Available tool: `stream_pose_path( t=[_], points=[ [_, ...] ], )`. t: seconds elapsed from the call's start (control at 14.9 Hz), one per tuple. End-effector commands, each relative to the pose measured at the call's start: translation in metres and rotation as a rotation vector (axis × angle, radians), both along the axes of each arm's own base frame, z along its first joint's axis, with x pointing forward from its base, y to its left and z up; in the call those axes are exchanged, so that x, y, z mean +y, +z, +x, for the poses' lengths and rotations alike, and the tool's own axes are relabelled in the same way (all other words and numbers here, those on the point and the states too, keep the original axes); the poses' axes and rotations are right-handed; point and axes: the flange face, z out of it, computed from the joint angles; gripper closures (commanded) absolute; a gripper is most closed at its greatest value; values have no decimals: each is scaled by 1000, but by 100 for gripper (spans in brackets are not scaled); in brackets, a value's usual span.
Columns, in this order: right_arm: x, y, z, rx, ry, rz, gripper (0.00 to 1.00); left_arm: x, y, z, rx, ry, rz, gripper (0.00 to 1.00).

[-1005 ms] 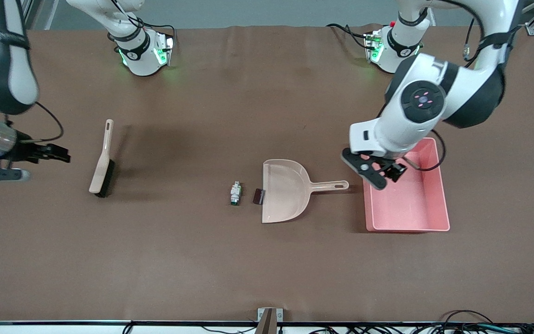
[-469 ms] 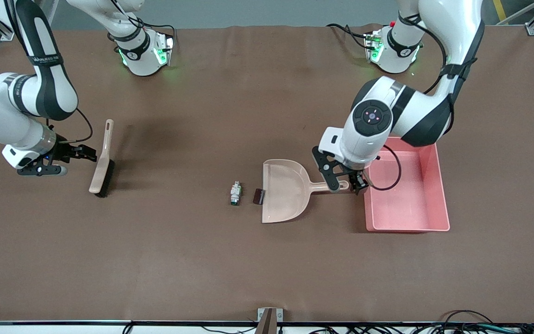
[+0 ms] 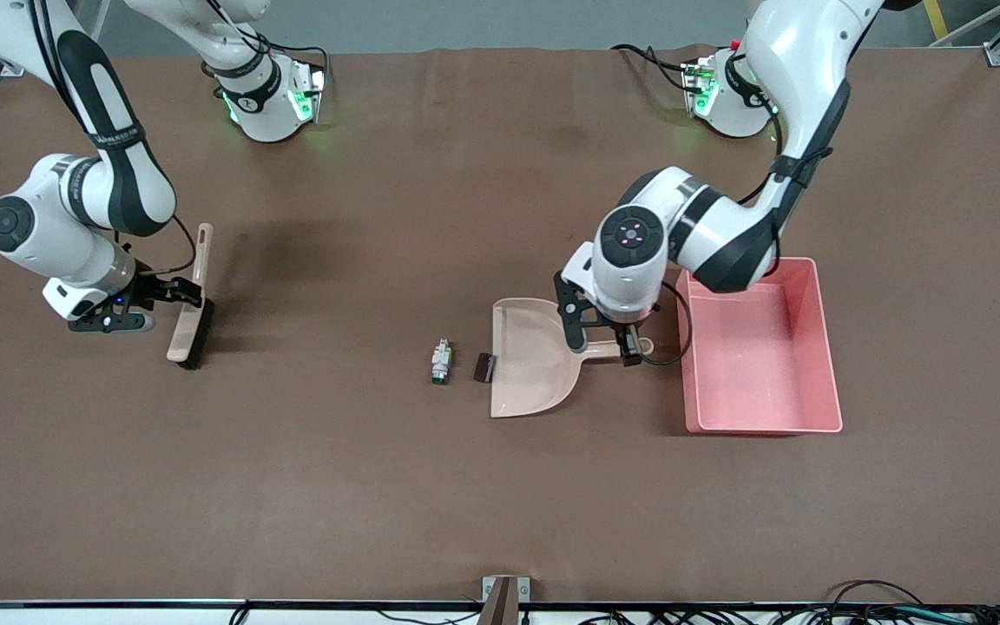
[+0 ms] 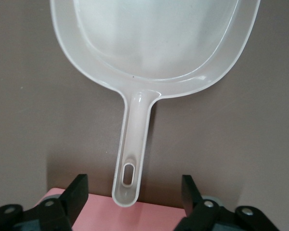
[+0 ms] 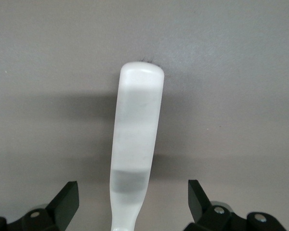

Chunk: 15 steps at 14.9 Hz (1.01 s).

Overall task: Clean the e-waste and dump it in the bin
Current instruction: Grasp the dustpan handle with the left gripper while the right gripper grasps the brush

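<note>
While tiny e-waste (image 3: 440,361) lies beside dustpan (image 3: 528,360) mouth, bin (image 3: 821,347) past its handle

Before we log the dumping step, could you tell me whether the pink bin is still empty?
Empty. The bin shows only bare pink floor; both e-waste parts, white-grey and dark, lie on the table beside the dustpan.

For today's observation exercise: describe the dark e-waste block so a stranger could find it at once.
Start at the pink bin, then go along the beige dustpan to its open mouth. The dark maroon-black block lies at that edge; its neighbour, the white-grey part, is paler with a green end.
</note>
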Motion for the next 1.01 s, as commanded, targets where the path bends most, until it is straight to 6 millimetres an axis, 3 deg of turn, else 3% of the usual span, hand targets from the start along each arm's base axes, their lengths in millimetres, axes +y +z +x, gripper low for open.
stream_pose_path(
  t=[0.0,0.34,0.6,0.94],
  points=[
    [5,-8,-10,-22,13,7,0,-10,-15,1,-10,-57,23,18],
    [6,-18,-11,-10,15,8,2,-17,-35,1,-18,-77,0,23],
    [6,-21,-11,-6,12,9,8,-19,-47,3,-22,-87,-1,31],
    [5,-23,-10,-13,13,7,18,-20,-55,4,-27,-94,-12,33]
  ],
)
